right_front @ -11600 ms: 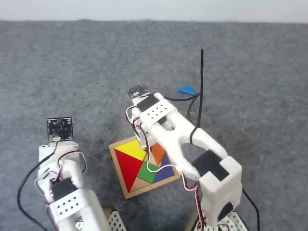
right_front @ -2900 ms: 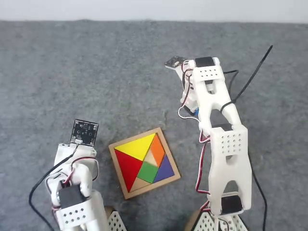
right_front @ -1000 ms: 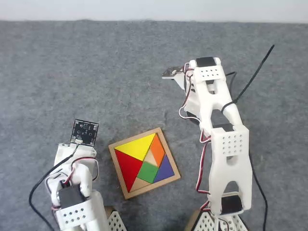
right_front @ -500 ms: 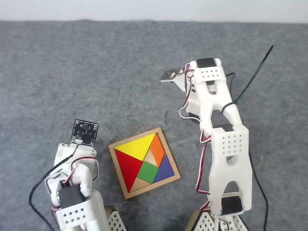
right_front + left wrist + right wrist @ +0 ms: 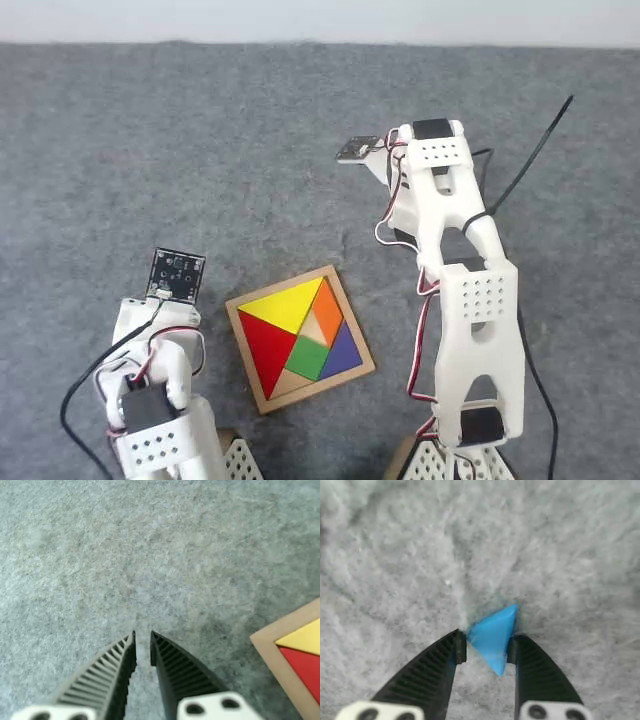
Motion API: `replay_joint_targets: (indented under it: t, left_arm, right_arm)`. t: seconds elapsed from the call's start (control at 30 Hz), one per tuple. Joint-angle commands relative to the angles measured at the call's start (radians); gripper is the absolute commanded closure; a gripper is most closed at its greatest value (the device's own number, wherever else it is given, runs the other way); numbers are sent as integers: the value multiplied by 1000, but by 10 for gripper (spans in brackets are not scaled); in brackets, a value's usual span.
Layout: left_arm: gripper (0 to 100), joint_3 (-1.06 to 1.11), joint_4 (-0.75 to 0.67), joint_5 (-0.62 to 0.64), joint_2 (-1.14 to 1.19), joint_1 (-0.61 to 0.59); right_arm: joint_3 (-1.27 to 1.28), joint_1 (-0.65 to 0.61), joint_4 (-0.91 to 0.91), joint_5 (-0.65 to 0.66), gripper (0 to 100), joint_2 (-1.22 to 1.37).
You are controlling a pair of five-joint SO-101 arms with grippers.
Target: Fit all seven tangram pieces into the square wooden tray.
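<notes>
On the table, from the high camera:
- Grey felt covers the whole top.
- The square wooden tray lies near the front between the two arms, turned slightly askew.
- Contents of the tray:
  - yellow triangle at the far side
  - red triangle along the left side
  - orange parallelogram toward the far right corner
  - green square in the middle
  - purple triangle at the right
- Two pale wood-coloured patches sit among them, one between the orange and green pieces and one at the near edge. I cannot tell whether they are bare slots or plain pieces.
- The left arm is folded low, just left of the tray.
- The right arm is stretched out past the tray's right side, toward the far half of the table.

From the left wrist camera:
- The left gripper has its dark ribbed fingers drawn almost together. Only a thin slit is left and nothing is in it. It is poised over bare felt.
- One corner of the tray lies off to the side, apart from the fingers, with slivers of yellow and red showing inside the rim.

From the right wrist camera:
- The right gripper is narrowed onto the blue triangle, with a fingertip against each side of it.
- That piece is down on the felt, outside the tray.
</notes>
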Motion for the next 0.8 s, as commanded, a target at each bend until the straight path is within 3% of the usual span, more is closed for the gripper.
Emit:
replay_joint_targets:
  t: [0.0,0.1,0.4,0.6,0.77]
  left_arm:
    - [945,-13,6,-12,-20,-6]
    - [945,-13,6,-12,-20,-6]
    - [945,-13,6,-12,-20,-6]
    - [945,-13,8,-12,-20,-6]
    - [945,-13,8,-12,-20,-6]
  right_arm:
    - [-40,-5,27,-29,935,-5]
    - [-107,-12,85,-64,990,-5]
    - [-172,-10,122,-100,981,-5]
    - [-127,-15,119,-81,810,-4]
    - [-118,-8,117,-75,936,1]
